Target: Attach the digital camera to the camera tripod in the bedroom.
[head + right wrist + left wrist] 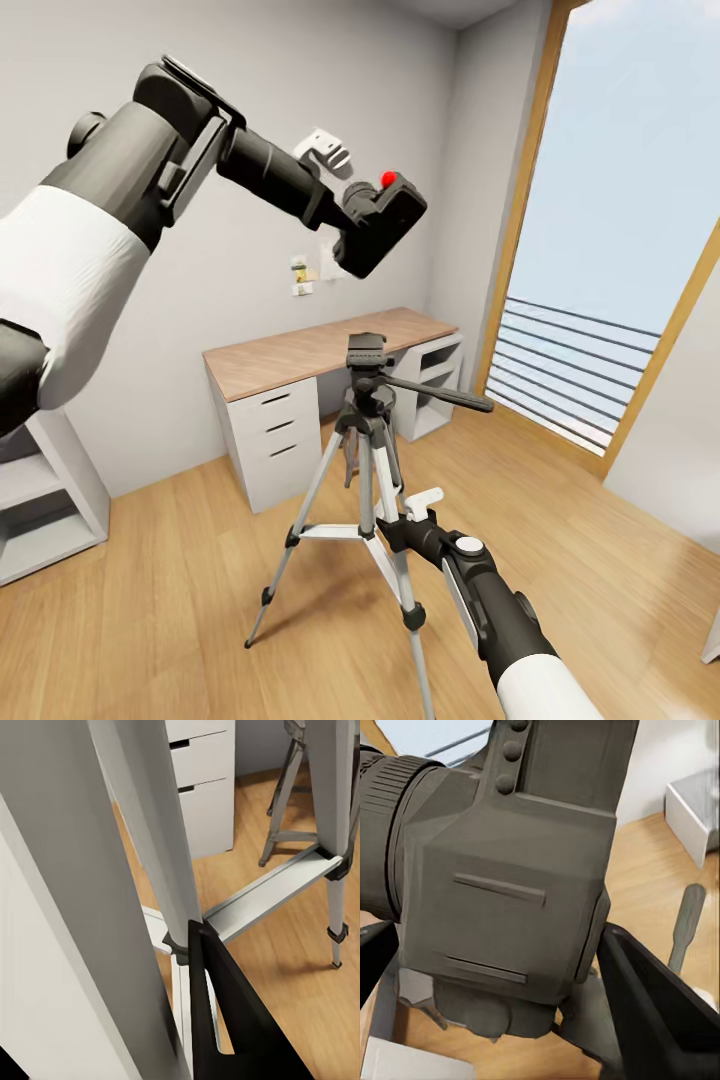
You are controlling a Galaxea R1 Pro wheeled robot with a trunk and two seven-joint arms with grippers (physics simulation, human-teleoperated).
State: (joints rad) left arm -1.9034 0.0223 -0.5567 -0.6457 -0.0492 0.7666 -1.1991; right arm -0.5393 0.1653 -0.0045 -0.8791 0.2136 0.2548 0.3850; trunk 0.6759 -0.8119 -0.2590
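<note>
My left gripper (372,232) is raised high and shut on the digital camera (388,222), a black box with a red button on top. In the left wrist view the camera (510,870) sits between the dark fingers (660,1005), with the tripod's pan handle (687,919) far below. The camera tripod (366,400) stands on the wood floor under the camera, its black head empty and well apart from it. Low down, my right gripper (405,520) is closed around one silver leg (150,832), which runs between its fingers (225,1020).
A wood-topped white desk (320,350) with drawers (270,430) stands against the wall behind the tripod. A tall window (620,250) with a railing is at the right. White cube shelves (40,500) are at the left edge. Open floor lies around the tripod.
</note>
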